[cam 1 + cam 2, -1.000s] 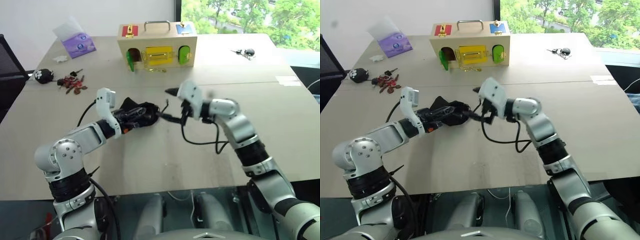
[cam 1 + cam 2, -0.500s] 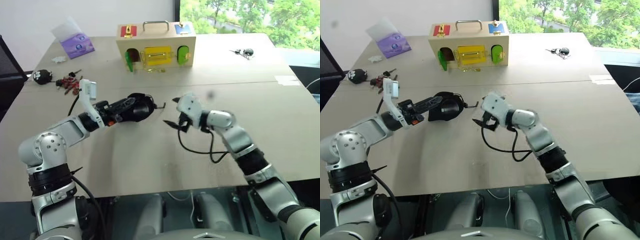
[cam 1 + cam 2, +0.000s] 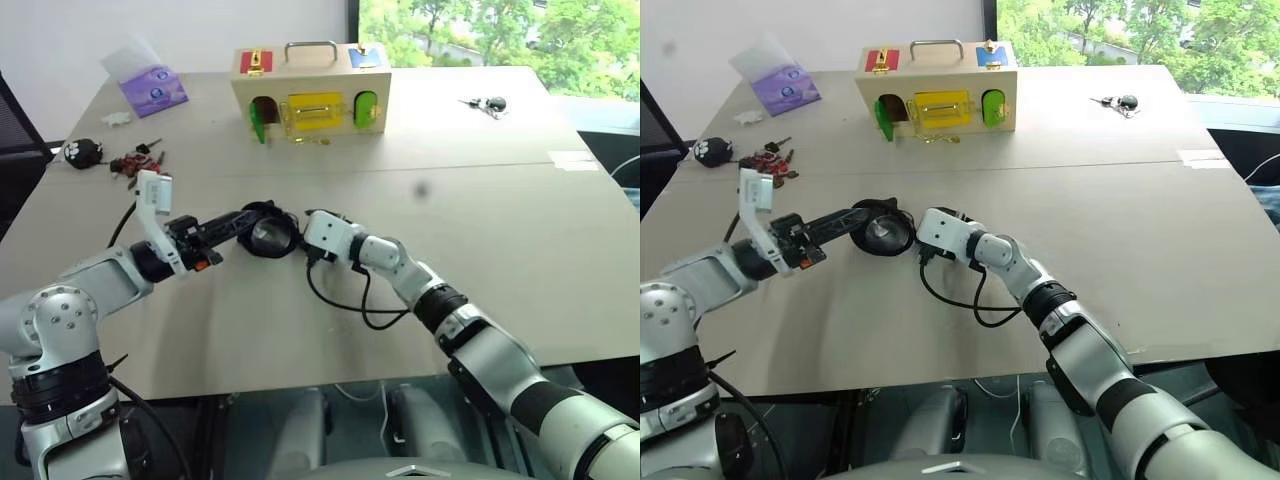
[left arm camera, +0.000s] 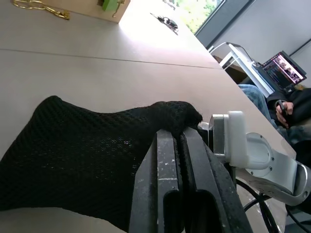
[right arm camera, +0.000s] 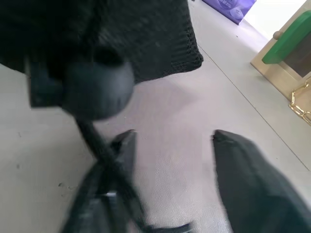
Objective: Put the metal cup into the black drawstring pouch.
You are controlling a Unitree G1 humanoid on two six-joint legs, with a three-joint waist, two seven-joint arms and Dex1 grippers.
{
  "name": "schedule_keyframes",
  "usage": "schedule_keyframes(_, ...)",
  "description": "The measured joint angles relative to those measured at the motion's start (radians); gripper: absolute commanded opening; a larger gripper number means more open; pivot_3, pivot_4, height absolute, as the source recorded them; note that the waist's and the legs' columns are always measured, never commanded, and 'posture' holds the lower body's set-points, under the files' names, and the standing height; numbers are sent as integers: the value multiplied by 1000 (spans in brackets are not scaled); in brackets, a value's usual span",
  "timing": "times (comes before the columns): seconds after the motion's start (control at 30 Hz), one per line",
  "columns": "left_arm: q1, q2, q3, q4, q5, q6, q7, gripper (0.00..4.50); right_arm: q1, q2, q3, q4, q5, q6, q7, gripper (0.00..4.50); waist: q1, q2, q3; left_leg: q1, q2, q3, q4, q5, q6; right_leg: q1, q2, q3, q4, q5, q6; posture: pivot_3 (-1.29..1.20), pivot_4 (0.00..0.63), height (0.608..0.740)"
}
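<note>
Metal cup (image 3: pixel 268 234) sits inside the black drawstring pouch (image 3: pixel 262 222), shiny side showing thru the pouch mouth, pouch held up above the counter (image 3: pixel 500 230) near its middle, in front of the wooden latch box (image 3: pixel 310 92). L hand (image 4: pixel 176 145) is pinched tight on the pouch fabric w/ fingers together. R hand (image 5: pixel 170 160) is just beside the pouch mouth, fingers apart w/ a gap, holding nothing; cord toggle (image 5: pixel 99 90) hangs in front of it.

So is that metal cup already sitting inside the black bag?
Yes, the metal cup shows shiny through the open mouth of the black drawstring pouch.
</note>
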Motion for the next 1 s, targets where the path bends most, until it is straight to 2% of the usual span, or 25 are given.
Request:
schedule_keyframes(0.07, 18, 0, 4, -20, -21, 0, 22, 0, -6, -7, -2, 10, -14, -16, -12, 19, -2, 0, 0, 0, 0, 0, 0, 0, 0, 0, 0, 0, 0, 0, 0, 0, 150, 740)
schedule_keyframes(0.23, 40, -3, 7, -29, -53, -10, 55, 0, 2, -62, -21, -28, -21, -32, -10, 19, -3, 0, 0, 0, 0, 0, 0, 0, 0, 0, 0, 0, 0, 0, 0, 0, 150, 740)
schedule_keyframes(0.4, 46, -24, 4, -30, -94, -36, 61, 0, 58, -148, -87, -224, 21, 33, 36, 19, 0, 0, 0, 0, 0, 0, 0, 0, 0, 0, 0, 0, 0, 0, 0, 0, 150, 740)
schedule_keyframes(0.43, 46, -28, -3, -30, -103, -45, 48, 564, 71, -165, -108, -291, 37, 75, 54, 0, 1, 0, 0, 0, 0, 0, 0, 0, 0, 0, 0, 0, 0, 0, 0, 0, 150, 740)
schedule_keyframes(0.47, 44, -27, -18, -34, -106, -59, 30, 815, 84, -193, -117, -369, 47, 117, 75, 0, 2, 1, 0, -1, 0, 0, 0, 0, 0, 0, 0, 0, 0, 0, 0, 0, 150, 740)
schedule_keyframes(0.57, 26, -23, -87, -65, -94, -101, -8, 2069, 83, -268, -166, -583, 69, 237, 121, 0, 11, 1, 1, 0, 0, 0, 0, -1, 1, 0, 0, 0, 0, 0, 0, 0, 150, 740)
schedule_keyframes(0.7, -73, -39, -179, -68, -77, -134, -23, 2069, 75, -345, -183, -793, 58, 355, 176, 0, 15, 1, 1, -1, -1, 0, 0, -2, 4, 0, 1, -1, 0, 0, 0, 0, 150, 740)
schedule_keyframes(0.83, -279, -136, -317, -18, 9, -226, -5, 2069, 36, -411, -162, -983, 16, 450, 245, 0, 19, 1, 0, -1, -3, 1, 2, -2, 4, 1, 0, 0, 0, 0, 0, 0, 150, 740)
schedule_keyframes(1.0, -348, -198, -438, 97, 131, -330, -40, 2069, 26, -425, -145, -1045, -5, 514, 271, 0, 9, 1, 0, 0, -2, 2, 1, 0, 0, 0, 2, 1, 0, 0, 0, 0, 150, 740)
